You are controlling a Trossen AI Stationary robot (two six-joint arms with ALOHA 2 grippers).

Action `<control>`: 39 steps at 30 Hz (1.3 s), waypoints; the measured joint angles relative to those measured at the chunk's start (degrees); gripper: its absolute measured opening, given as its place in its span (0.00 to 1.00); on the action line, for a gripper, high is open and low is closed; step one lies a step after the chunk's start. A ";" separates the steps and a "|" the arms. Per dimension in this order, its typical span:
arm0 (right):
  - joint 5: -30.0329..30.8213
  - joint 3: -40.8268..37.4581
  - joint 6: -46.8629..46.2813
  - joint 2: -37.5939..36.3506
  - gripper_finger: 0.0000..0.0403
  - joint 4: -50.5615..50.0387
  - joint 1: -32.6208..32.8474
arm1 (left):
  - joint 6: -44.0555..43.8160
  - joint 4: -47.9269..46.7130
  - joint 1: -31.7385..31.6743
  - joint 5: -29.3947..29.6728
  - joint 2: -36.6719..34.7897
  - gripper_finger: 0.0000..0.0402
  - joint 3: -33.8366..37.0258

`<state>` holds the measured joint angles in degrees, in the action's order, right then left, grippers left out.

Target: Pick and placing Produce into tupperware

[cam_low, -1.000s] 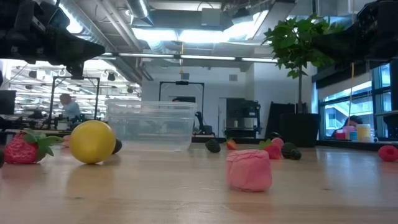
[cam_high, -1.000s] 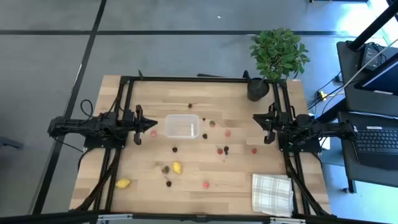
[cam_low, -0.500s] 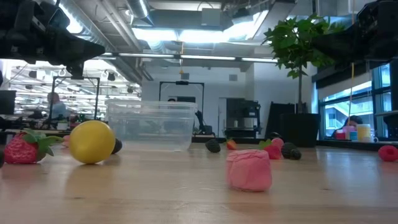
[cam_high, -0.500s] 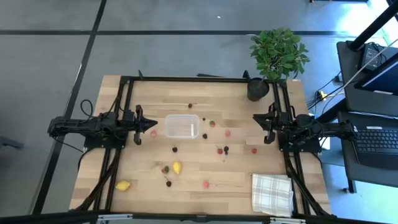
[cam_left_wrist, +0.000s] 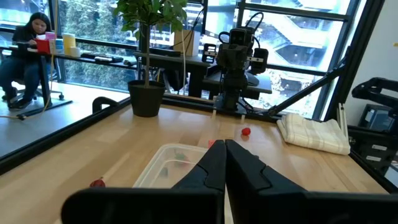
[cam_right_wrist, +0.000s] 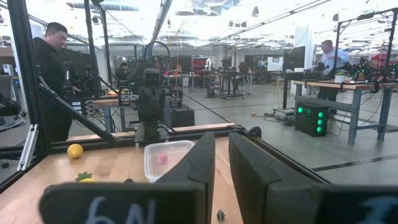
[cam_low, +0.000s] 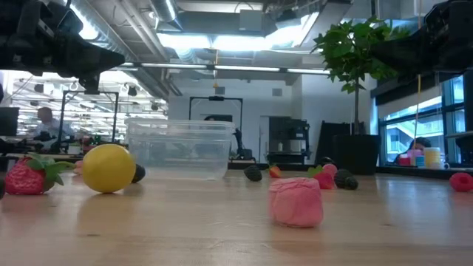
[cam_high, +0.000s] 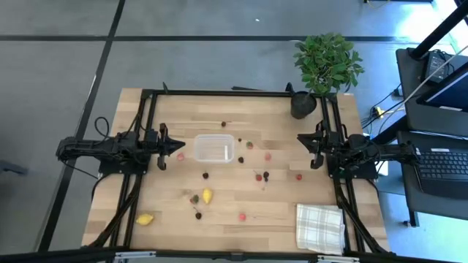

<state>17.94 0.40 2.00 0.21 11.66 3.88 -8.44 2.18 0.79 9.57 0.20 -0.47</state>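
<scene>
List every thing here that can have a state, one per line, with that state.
Tub: upright, lid off, empty.
Left tool: shut, empty, beside the tub.
Right tool: slightly open, empty, at the table's right side.
Cloth: folded, flat.
Lemons: loose on the table.
Berries: scattered outside the tub.

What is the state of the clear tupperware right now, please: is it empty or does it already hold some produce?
Empty, as far as the pictures show. From above, the tupperware shows only bare bottom, and the produce lies scattered on the table around it.
</scene>
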 joint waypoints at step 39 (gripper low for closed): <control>0.00 0.00 1.10 0.00 0.13 0.11 -0.02 | 0.00 -0.01 -0.01 0.00 -0.01 0.00 0.00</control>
<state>17.94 0.40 3.10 0.21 11.77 3.86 -8.45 2.17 0.78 9.57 0.19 -0.47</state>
